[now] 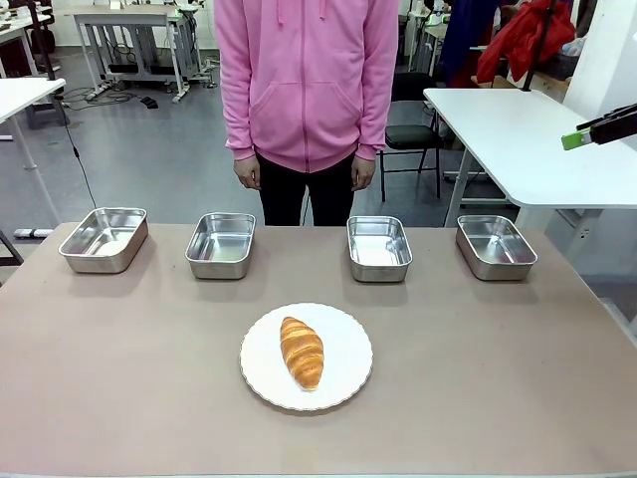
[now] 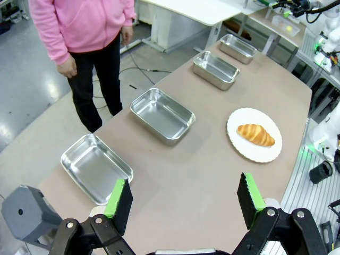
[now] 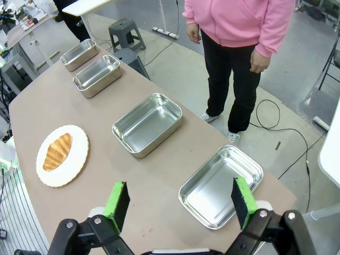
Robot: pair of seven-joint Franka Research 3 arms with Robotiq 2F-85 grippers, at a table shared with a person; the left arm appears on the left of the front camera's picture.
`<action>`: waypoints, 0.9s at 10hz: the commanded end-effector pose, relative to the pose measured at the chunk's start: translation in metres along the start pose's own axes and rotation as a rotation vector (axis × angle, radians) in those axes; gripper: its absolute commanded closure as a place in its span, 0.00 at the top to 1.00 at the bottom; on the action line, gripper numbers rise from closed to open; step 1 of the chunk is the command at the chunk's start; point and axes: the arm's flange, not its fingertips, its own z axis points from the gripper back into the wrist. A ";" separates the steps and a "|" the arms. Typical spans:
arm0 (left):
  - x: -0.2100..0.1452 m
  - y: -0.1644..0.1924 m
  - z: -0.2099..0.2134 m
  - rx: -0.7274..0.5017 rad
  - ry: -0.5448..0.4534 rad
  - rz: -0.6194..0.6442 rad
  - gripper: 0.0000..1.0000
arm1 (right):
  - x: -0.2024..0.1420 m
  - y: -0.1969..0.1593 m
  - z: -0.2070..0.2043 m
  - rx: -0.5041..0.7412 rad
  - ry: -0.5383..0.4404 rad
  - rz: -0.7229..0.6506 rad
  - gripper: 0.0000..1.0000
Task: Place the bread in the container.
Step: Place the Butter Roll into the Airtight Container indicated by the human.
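Bread (image 1: 302, 352): on the white plate (image 1: 350, 386), near middle of the surface (image 1: 498, 378); its long axis runs towards the person.
Left claw (image 2: 183, 183): released; bread ahead to its right, well apart.
Right claw (image 3: 179, 186): released; bread ahead to its left.
Nearer arm: you can't pick one; both hang high.
Pans (image 1: 219, 267): four, beyond the plate.

On the table (image 1: 119, 378), a row of four containers (image 1: 221, 244) runs left to right along the far edge. Nearer, at centre, a plate (image 1: 348, 344) carries the croissant (image 1: 302, 351). A person (image 1: 306, 90) stands behind the table.
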 end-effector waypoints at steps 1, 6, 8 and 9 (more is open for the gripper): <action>0.001 -0.001 0.000 0.001 -0.004 -0.004 1.00 | 0.000 0.001 -0.001 0.002 -0.002 0.002 1.00; 0.001 -0.001 0.000 0.001 -0.004 -0.004 1.00 | 0.000 0.001 -0.001 0.002 -0.002 0.002 1.00; 0.001 -0.001 0.000 0.001 -0.004 -0.004 1.00 | 0.000 0.001 -0.001 0.002 -0.002 0.002 1.00; 0.001 -0.001 0.000 0.001 -0.004 -0.004 1.00 | 0.000 0.001 -0.001 0.002 -0.002 0.002 1.00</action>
